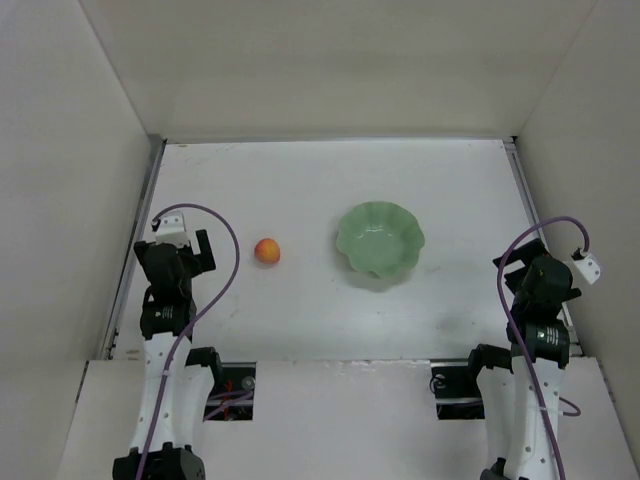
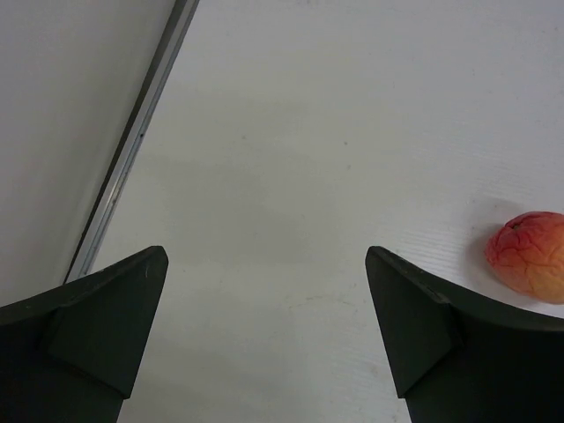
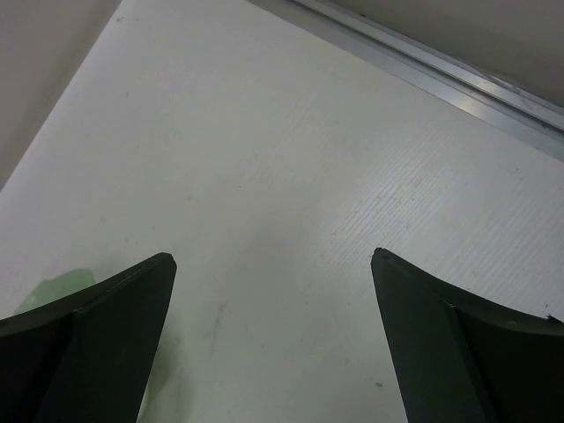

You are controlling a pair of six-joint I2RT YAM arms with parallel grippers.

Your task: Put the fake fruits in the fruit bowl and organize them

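The fake fruit [image 1: 266,251], a small orange ball with a yellowish patch, lies on the white table left of the fruit bowl [image 1: 379,239], a pale mint-green bowl with a scalloped rim. The bowl looks empty. My left gripper [image 1: 190,245] is open and empty, a short way left of the fruit. In the left wrist view the fruit [image 2: 529,256] lies just right of and beyond the open gripper [image 2: 266,253]. My right gripper [image 1: 525,262] is open and empty, right of the bowl. In the right wrist view [image 3: 273,256] only a green sliver of the bowl [image 3: 62,286] shows at the left.
Tall white walls close in the table on the left, right and back. A metal rail [image 2: 132,141] runs along the left wall's foot, and another rail [image 3: 441,70] along the table's edge beyond the right gripper. Purple cables loop over both arms.
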